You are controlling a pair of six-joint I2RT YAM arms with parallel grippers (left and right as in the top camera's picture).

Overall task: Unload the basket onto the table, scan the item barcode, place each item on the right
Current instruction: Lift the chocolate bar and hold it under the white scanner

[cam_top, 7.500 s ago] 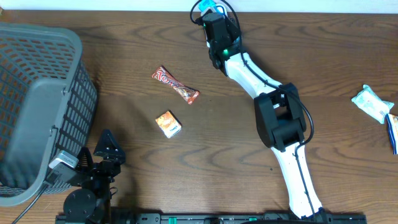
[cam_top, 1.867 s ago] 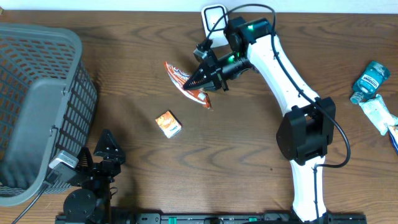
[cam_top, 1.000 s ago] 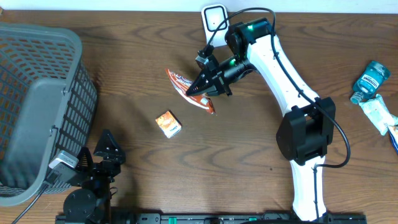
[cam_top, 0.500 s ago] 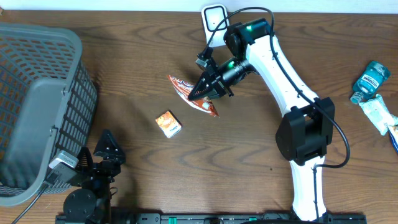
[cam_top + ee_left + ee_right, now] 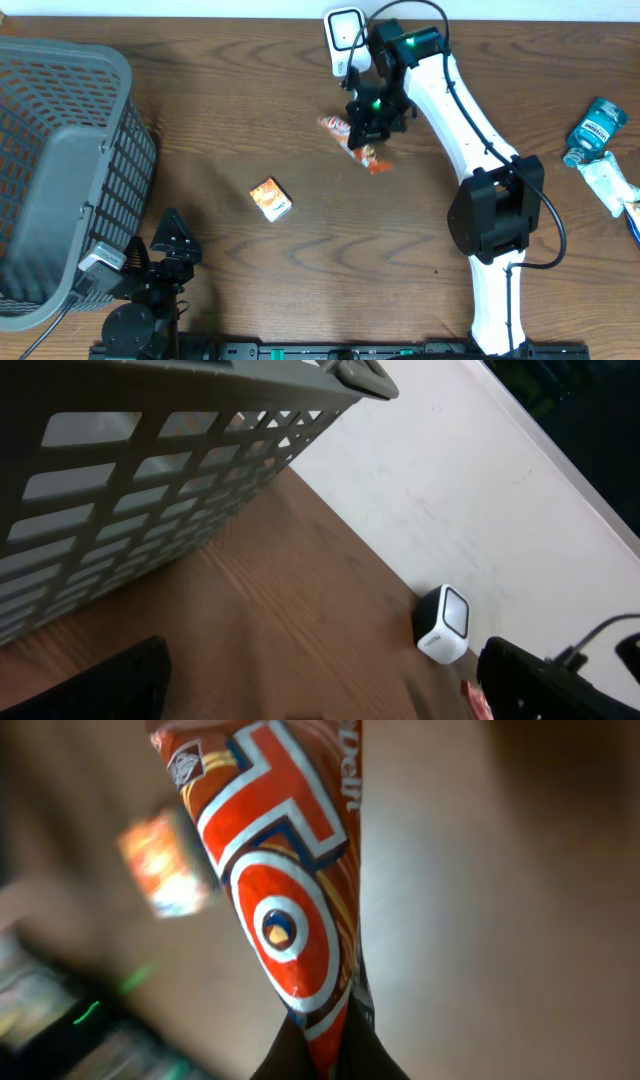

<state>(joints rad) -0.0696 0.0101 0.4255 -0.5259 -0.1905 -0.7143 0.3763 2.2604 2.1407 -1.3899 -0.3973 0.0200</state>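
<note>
The right claw (image 5: 368,128) is pinched tight on a glossy, crinkled orange-red snack wrapper (image 5: 290,900). It holds the wrapper over the brown wood-grain worktop (image 5: 300,280), near the small white rounded scanner cube (image 5: 343,28). The left claw (image 5: 175,235) gapes wide, gripping nothing, beside the grey plastic lattice basket (image 5: 125,150). A small orange cardboard box (image 5: 271,198) lies flat, well apart from the wrapper.

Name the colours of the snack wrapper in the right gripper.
The snack wrapper is orange-red, with red letters edged white and dark blue; clearest in the right wrist view.
</note>
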